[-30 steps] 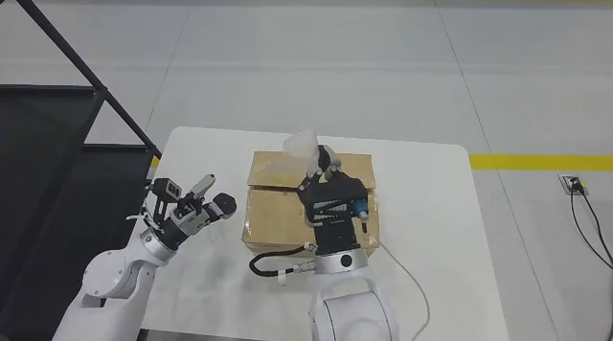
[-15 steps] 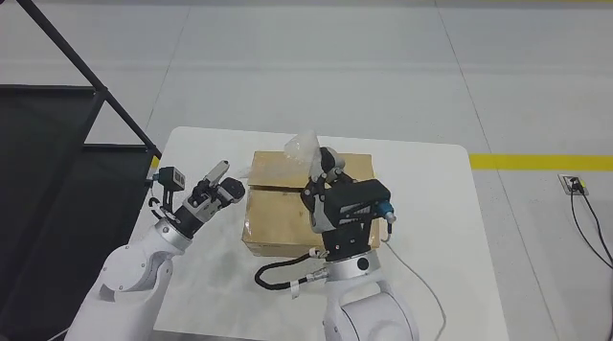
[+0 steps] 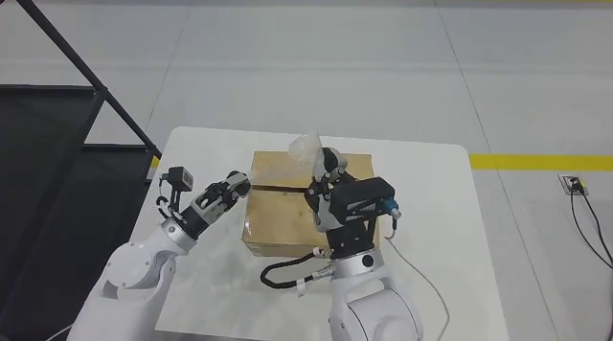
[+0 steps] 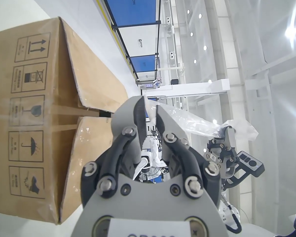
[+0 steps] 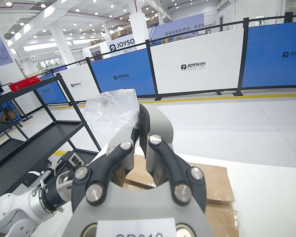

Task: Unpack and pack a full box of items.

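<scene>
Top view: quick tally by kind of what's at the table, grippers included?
cardboard box: 1
clear plastic bag: 1, held above the box
grippers: 2, the left gripper and the right gripper, which holds the bag
Total: 4

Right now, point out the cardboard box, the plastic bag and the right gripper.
cardboard box (image 3: 278, 221), top view, on its top flap.
plastic bag (image 5: 109, 109), right wrist view, its crumpled middle.
right gripper (image 5: 137, 120), right wrist view, between its fingertips.
</scene>
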Action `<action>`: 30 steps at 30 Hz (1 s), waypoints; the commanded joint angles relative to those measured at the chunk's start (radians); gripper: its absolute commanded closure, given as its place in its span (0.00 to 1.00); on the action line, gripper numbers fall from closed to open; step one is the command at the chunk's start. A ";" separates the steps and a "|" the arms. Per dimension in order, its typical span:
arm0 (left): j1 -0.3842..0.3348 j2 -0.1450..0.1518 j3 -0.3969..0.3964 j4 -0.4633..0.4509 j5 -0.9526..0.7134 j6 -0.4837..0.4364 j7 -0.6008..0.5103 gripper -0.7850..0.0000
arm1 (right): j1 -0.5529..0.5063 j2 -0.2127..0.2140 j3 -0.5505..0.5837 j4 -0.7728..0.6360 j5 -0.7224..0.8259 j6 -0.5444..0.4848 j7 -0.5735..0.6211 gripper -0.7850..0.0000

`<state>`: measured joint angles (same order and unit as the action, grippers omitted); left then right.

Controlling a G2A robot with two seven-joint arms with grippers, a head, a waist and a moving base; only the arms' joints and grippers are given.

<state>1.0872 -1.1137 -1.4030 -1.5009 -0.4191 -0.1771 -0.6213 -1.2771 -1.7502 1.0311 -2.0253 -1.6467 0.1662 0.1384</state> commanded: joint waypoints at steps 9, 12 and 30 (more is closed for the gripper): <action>0.033 -0.006 -0.004 -0.005 0.023 -0.044 0.093 1.00 | 0.037 0.005 0.055 0.061 0.054 -0.023 0.036 1.00; 0.059 -0.007 -0.011 -0.016 0.034 -0.063 0.133 1.00 | 0.064 0.006 0.082 0.106 0.096 -0.046 0.049 1.00; 0.118 -0.028 0.022 0.026 0.180 -0.231 0.343 1.00 | 0.093 0.032 0.195 0.311 0.209 -0.214 -0.113 1.00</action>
<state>1.2078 -1.1399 -1.3858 -1.4834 -0.2556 -0.3973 -0.2921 -1.1863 -1.7195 1.2237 -1.7264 -1.4407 -0.0464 0.0350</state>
